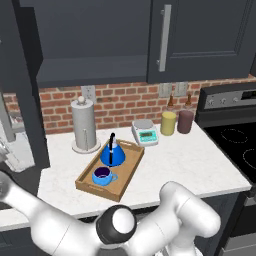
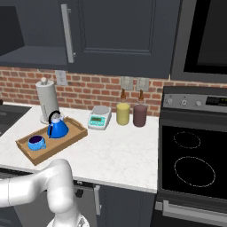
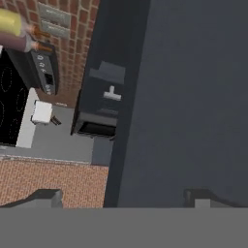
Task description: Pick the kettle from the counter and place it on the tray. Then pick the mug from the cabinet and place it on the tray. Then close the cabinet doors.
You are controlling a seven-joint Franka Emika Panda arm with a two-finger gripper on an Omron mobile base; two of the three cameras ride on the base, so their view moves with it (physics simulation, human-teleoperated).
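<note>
The wooden tray (image 1: 129,176) (image 2: 75,135) lies on the white counter (image 1: 180,165) (image 2: 119,155). On it stand the blue cone-shaped kettle (image 1: 113,153) (image 2: 57,128) and, nearer the front, the blue mug (image 1: 102,176) (image 2: 36,142). Above, the cabinet (image 1: 95,35) stands open: its left cabinet door (image 1: 25,95) is swung out, and the right door (image 1: 200,40) (image 2: 119,31) lies flat. My gripper (image 3: 123,198) is open and empty, its fingertips (image 3: 46,196) close to a dark grey door panel (image 3: 193,97).
A paper towel roll (image 1: 84,125) stands behind the tray. A kitchen scale (image 1: 145,132), a yellow canister (image 1: 168,123) and a purple canister (image 1: 185,121) line the brick wall. The black stove (image 1: 235,145) (image 2: 195,164) adjoins the counter on the right.
</note>
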